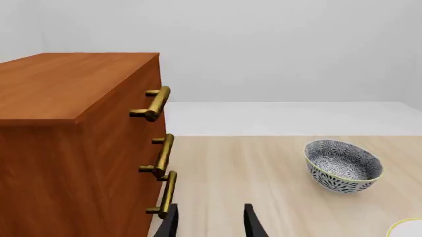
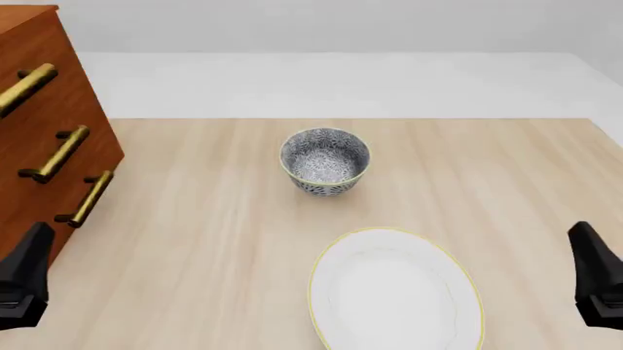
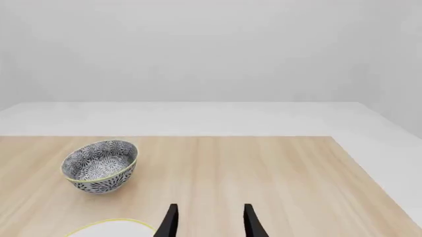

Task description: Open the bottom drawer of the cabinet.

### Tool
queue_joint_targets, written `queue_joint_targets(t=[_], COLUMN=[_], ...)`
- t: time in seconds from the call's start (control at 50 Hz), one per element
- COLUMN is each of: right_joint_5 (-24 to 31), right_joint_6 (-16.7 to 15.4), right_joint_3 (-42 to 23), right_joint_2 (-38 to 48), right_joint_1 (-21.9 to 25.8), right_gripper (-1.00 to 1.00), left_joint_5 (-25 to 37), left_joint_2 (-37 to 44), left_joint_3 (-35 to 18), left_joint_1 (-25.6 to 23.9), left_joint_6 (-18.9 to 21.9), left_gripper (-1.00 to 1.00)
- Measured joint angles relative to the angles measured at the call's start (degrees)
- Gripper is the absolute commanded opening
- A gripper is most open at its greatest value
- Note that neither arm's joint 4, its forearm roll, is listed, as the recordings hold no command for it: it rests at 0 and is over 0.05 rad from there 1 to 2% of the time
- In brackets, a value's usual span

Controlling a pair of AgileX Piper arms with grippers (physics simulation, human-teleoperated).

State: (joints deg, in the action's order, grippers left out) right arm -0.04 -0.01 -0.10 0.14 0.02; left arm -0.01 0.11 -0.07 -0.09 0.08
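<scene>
left gripper [image 1: 209, 221] jaws are held apart with nothing between them; right gripper [image 3: 209, 219] likewise parted and empty. the bottom drawer [image 2: 60, 235] handle is seen just beside the left fingertips [image 1: 169, 222], not yet grasped. the cabinet [image 1: 72, 148] is set at the table's left edge, all three drawers flush. nothing done yet: handle to be gripped, drawer to be pulled. bowl [image 2: 324, 160] and plate [image 2: 395, 292] sit well apart from it.

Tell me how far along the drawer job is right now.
Nothing looks done: the bottom drawer sits flush in the cabinet, closed like the two above. The left gripper is open, empty, close beside the bottom handle but not around it. The right gripper is open, idle. Left: grasp the handle and pull.
</scene>
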Motion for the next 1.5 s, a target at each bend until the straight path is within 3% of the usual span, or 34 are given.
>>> queue_joint_targets(t=[0.3, 0.54, 0.74, 0.96, 1.24, 1.5], right_joint_5=[0.2, 0.3, 0.3, 0.3, 0.2, 0.2], right_joint_6=[0.0, 0.0, 0.0, 0.0, 0.0, 0.0], right_joint_3=[-0.1, -0.2, -0.2, -0.2, -0.2, -0.2], right_joint_2=[0.0, 0.0, 0.0, 0.0, 0.0, 0.0], right_joint_1=[0.0, 0.0, 0.0, 0.0, 0.0, 0.0], right_gripper=[1.0, 1.0, 1.0, 1.0, 1.0, 1.0], left_joint_5=[-2.2, -11.2, -16.4, -21.2, -24.4, -22.0], left_joint_2=[2.8, 14.6, 26.2, 36.1, 42.8, 46.1], left_joint_3=[-0.4, -4.3, -8.3, -9.9, -9.7, -10.6], left_joint_1=[-1.0, -4.0, -8.8, -12.3, -9.2, -4.7], left_joint_6=[1.8, 5.2, 14.4, 29.4, 45.5, 56.9], left_gripper=[1.0, 1.0, 1.0, 1.0, 1.0, 1.0])
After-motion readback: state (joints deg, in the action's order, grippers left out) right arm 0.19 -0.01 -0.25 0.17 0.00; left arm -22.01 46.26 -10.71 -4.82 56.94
